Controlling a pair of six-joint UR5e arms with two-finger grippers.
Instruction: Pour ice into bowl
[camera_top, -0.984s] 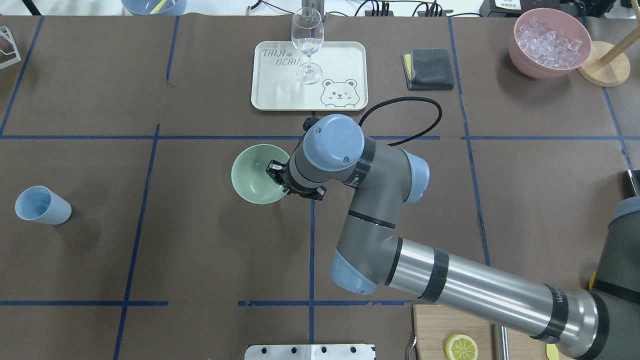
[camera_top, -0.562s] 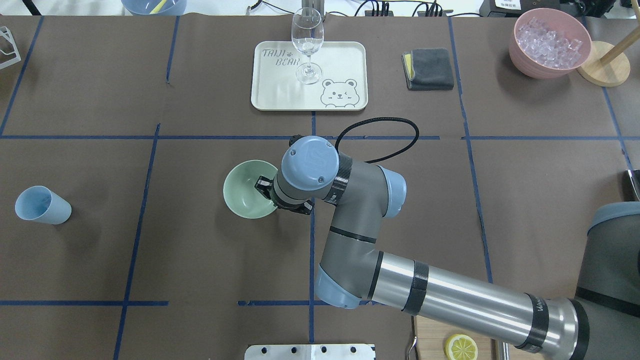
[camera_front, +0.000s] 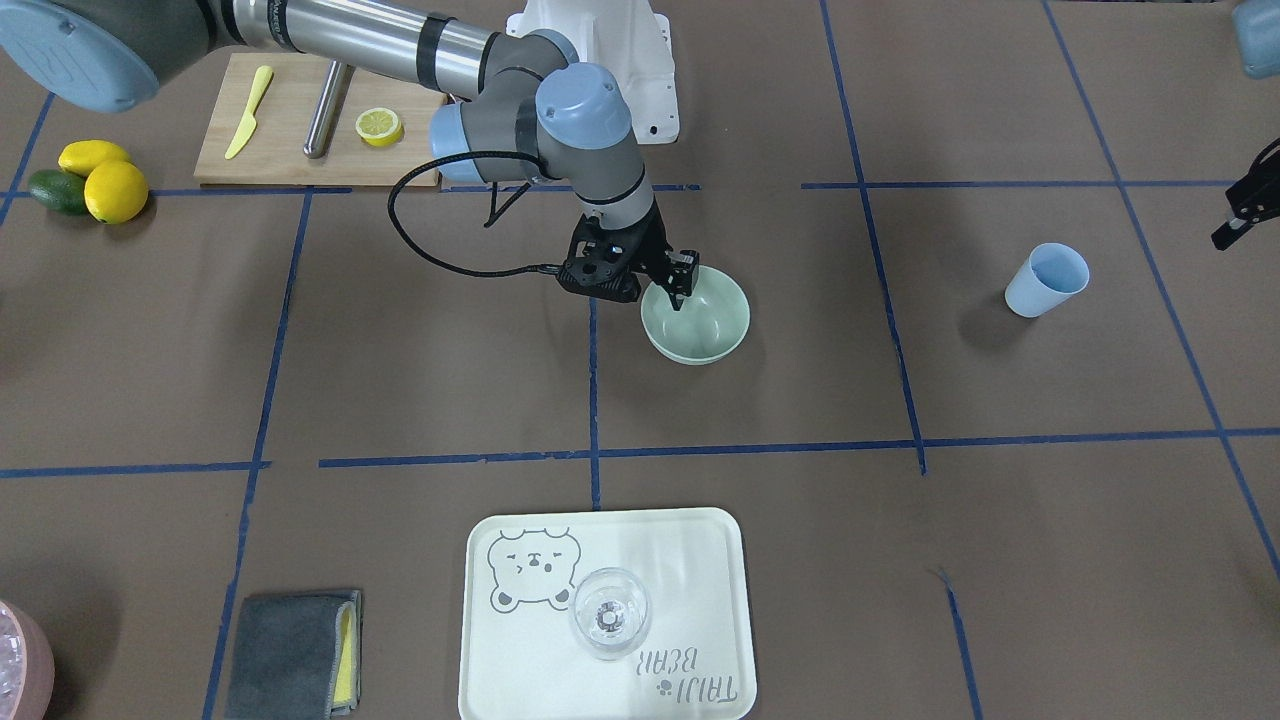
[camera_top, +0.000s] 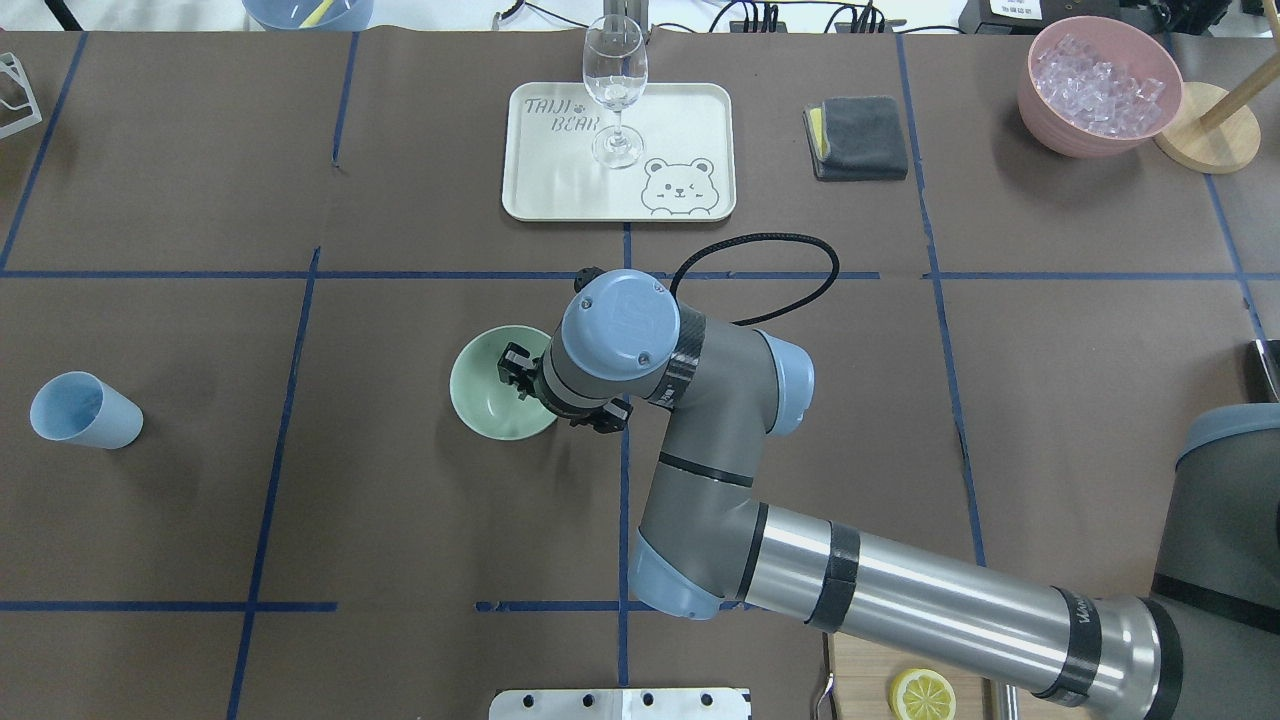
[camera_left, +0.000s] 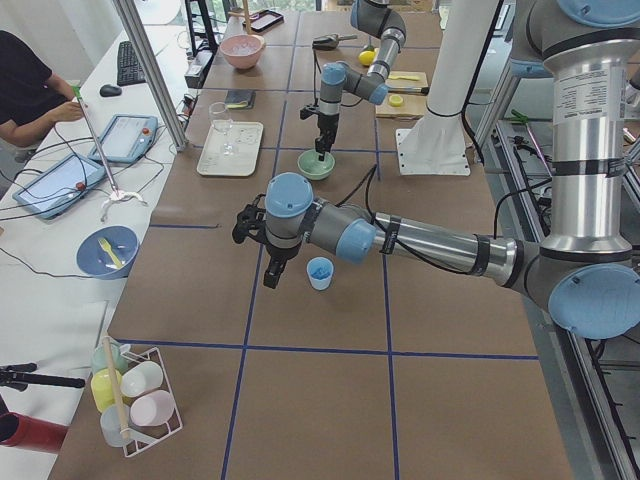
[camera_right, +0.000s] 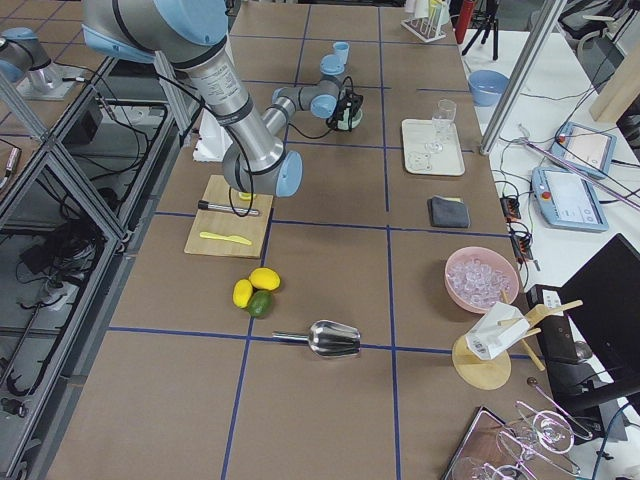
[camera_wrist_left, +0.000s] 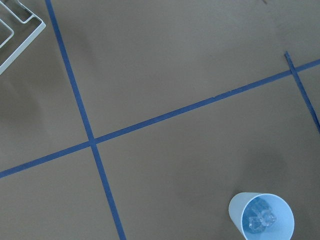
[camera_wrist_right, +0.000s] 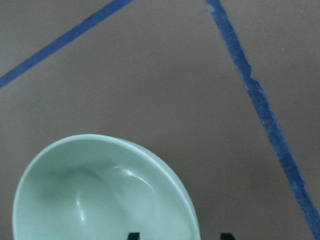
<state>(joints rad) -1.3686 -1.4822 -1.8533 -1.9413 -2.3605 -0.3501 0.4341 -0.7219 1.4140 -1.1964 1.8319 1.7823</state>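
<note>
The pale mint-green bowl (camera_top: 490, 405) stands upright and empty near the table's middle; it also shows in the front view (camera_front: 712, 325) and the right wrist view (camera_wrist_right: 100, 200). My right gripper (camera_top: 515, 372) hangs over the bowl's rim on the robot's side (camera_front: 680, 290). In the right wrist view (camera_wrist_right: 180, 236) its fingertips stand apart with the rim between them, so it is open. The ice (camera_wrist_left: 260, 220), a few clear cubes, lies in the light blue cup (camera_top: 85, 410) at the far left. My left gripper (camera_left: 270, 278) hovers beside the cup; only part of it shows in the front view (camera_front: 1232, 232).
A white tray (camera_top: 690, 110) with a wine glass (camera_top: 614, 90) stands at the back centre, a grey cloth (camera_top: 857, 138) to its right. A pink tub (camera_top: 1048, 125) full of ice sits at the back right. A cutting board (camera_front: 290, 165) and lemons (camera_front: 100, 180) lie by the robot's base.
My right gripper dragged the bowl toward the robot and a little left, then its fingers spread apart at the rim. The blue cup has not moved.
</note>
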